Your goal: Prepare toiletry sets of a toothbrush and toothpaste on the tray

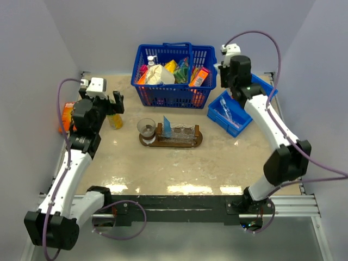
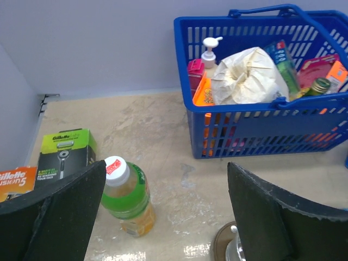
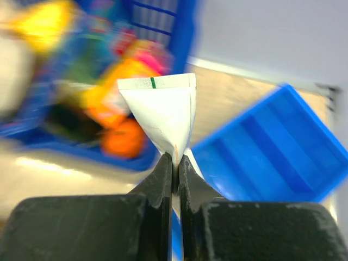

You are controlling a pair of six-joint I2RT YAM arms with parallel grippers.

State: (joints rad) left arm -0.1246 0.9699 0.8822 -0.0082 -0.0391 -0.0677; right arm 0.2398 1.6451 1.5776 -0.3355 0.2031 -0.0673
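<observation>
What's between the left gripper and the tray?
A green-labelled bottle, standing close by the left gripper; bare table from it to the tray. Top view shows it.

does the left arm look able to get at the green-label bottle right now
Probably yes: the left gripper is open, close by the bottle, and nothing stands between them.

One basket (image 1: 174, 97), one bin (image 1: 215, 115), one tray (image 1: 171, 145) — two razor boxes (image 2: 68, 152) (image 2: 16, 182).

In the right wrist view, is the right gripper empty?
No, the right gripper is shut on the narrow end of a whitish wedge-shaped tube, which stands up between its fingers.
</observation>
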